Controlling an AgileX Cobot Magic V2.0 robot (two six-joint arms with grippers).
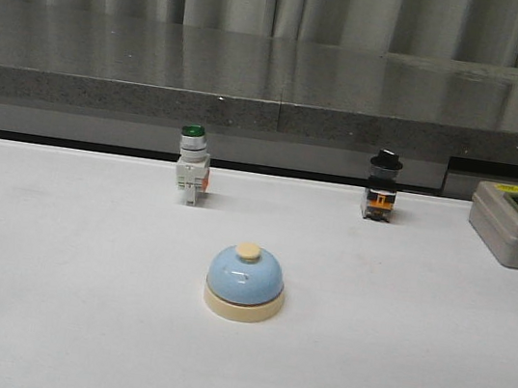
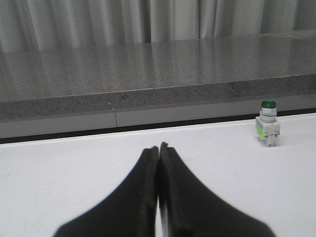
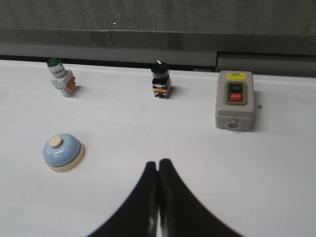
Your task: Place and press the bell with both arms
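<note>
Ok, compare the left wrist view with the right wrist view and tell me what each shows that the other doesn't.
Only the left wrist view shows the left gripper, fingers closed together. Only the right wrist view shows the bell, the black-knobbed switch, the grey box with its red button, and the right gripper, also closed. Both share the green-capped switch, the white table and the grey ledge behind.

A: What colours are showing on the white table?

B: The bell is showing a light-blue dome, cream base and cream button. The green-capped switch is wearing white with an orange fleck. The black-knobbed switch is showing orange low down.

A: Toward the right edge?

B: The grey box is carrying a red button and yellow label. The ledge is looking speckled grey.
</note>
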